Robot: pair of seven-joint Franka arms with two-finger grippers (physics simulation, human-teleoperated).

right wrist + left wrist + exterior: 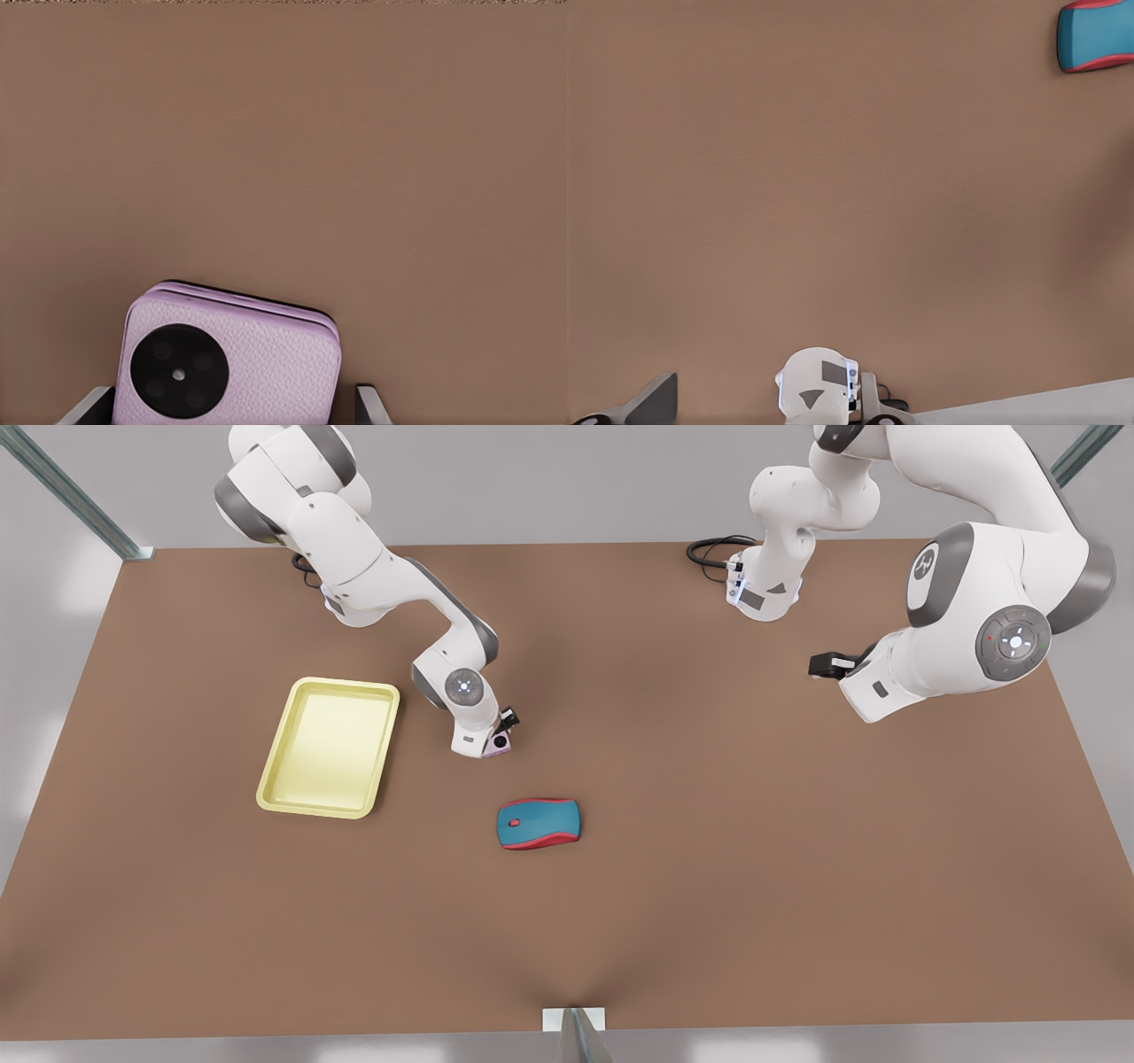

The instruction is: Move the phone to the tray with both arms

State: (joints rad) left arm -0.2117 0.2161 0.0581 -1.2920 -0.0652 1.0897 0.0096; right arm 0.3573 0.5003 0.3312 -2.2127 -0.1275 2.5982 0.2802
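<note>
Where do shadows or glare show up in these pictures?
Front view: soft dark patches on the table mid-back and near the front edge, faint shade under the mouse. Right wrist view: the phone evenly lit, no glare. Left wrist view: a soft dark patch on the table at the right edge, below the mouse.

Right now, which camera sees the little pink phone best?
The right wrist view: the phone is big and close there, its black camera circle plain, sitting between the right claw fingers. In the front view it is a tiny pink bit under that arm's tip, beside the tray. The left wrist view has the mouse.
</note>
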